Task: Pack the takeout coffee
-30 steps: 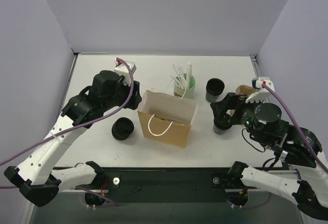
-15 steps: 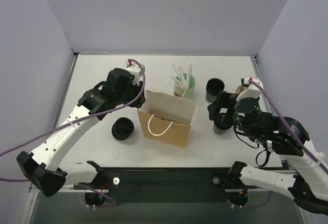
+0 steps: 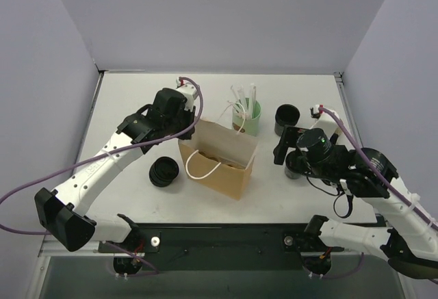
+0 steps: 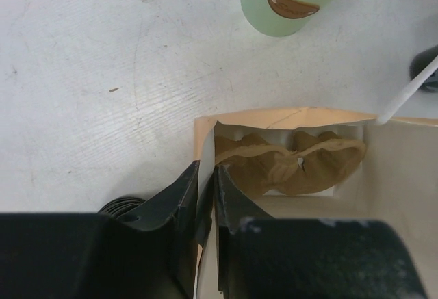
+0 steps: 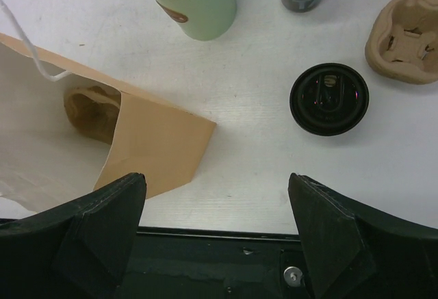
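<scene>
The takeout coffee, a black cup with a black lid, stands on the table right of the brown paper bag. In the top view my right gripper mostly covers the coffee. My right gripper is open and empty, with the coffee ahead of it to the right. My left gripper is shut on the bag's left wall, and the top view shows it at the bag's left rim. A cardboard cup carrier lies inside the bag.
A mint-green cup with white straws stands behind the bag. An open black cup stands behind the coffee. A stack of black lids lies left of the bag. A second cardboard carrier lies at the far right.
My left gripper has moved right to the bag's left rim and shut on it, and the bag has shifted and tilted. My right arm has swung left over the lidded cup.
</scene>
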Controlling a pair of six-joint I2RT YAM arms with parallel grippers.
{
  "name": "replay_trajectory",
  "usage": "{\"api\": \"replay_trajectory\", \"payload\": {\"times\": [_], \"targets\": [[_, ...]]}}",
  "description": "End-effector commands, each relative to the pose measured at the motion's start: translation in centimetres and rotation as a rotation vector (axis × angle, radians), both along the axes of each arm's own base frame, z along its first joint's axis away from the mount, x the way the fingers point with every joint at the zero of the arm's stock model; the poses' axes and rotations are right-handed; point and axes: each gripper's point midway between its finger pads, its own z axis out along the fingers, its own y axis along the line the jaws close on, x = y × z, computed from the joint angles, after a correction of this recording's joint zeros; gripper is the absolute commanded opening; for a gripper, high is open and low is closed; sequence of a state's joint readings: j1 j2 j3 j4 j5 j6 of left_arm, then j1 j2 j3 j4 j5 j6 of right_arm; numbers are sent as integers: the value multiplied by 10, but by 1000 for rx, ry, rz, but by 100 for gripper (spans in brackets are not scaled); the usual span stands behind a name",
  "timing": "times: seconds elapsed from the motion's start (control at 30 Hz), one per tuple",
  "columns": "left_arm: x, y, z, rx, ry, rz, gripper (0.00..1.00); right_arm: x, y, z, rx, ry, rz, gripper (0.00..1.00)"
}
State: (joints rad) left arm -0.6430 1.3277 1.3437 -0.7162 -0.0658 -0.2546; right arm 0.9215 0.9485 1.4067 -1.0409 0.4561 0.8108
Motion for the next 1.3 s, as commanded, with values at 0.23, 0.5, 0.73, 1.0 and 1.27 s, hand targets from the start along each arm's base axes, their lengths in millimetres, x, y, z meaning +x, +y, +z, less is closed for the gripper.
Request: {"api": "replay_trajectory", "payload": {"times": [0.23,0.5,0.73,1.0,1.27], "targets": [[5,-1,34,-16,-85,19,22,28,57,4,19,65,13,88],[3,2,38,3,-104,40,23,33,77,-32,-16,163,-37,84],[12,17,46,86,-140,88,25,35,73,-47,-107,185,-33,68],[15,27,49,135,-157,122,25,38,66,-46,-148,166,-52,55],[10,17,57,105,-142,66,31,51,76,-38,-169,140,-41,55]]}}
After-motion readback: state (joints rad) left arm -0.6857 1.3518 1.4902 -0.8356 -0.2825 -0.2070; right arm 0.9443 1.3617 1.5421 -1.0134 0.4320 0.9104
